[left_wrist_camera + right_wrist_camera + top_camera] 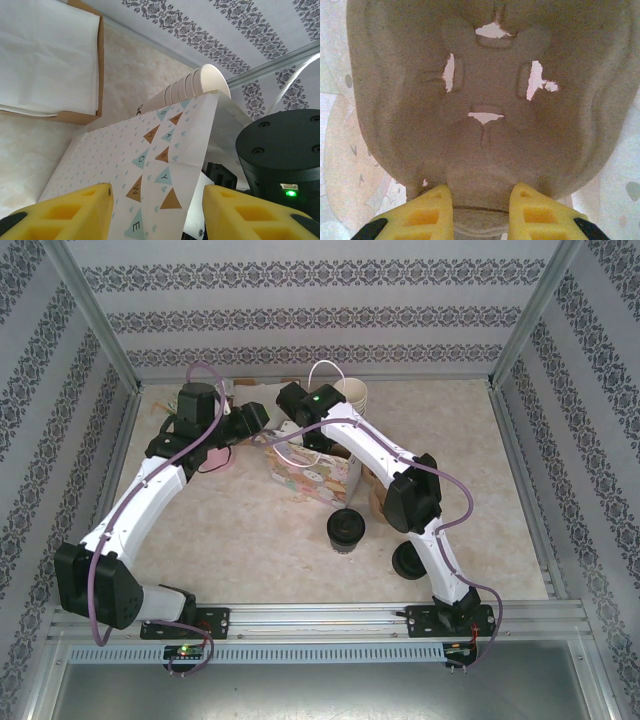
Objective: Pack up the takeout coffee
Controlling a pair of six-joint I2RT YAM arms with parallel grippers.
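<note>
Hovering my right jaws over the mouth of the paper bag (312,475), and they're pinching the near lip of a moulded pulp carrier (485,85). The yellow pads sit closer than a full spread with the rim caught between them, as best I can judge. The carrier's slotted body hangs out in front of them, with the bag's pale print showing to either side. I read that as the carrier going in first, so the cup gets a steady seat inside.

My left jaws are about half open. The bag's bunting-printed wall stands right ahead of them and runs into the gap. My guess is they're placed to brace the bag or catch its edge while the right side works. Beyond them, past the bag's top edge, a stack of lidless cups (192,85) pokes out.

The takeout coffee (345,530) is well apart from both pairs. It stands upright on the table (250,540), lid on, back behind the jaws toward the arm bases and just off the bag's near side. A loose black lid (408,560) lies beside it, partly under my right arm.

So the cup itself isn't packed yet. The bag looks light, and a push from the carrier could tip it.
</note>
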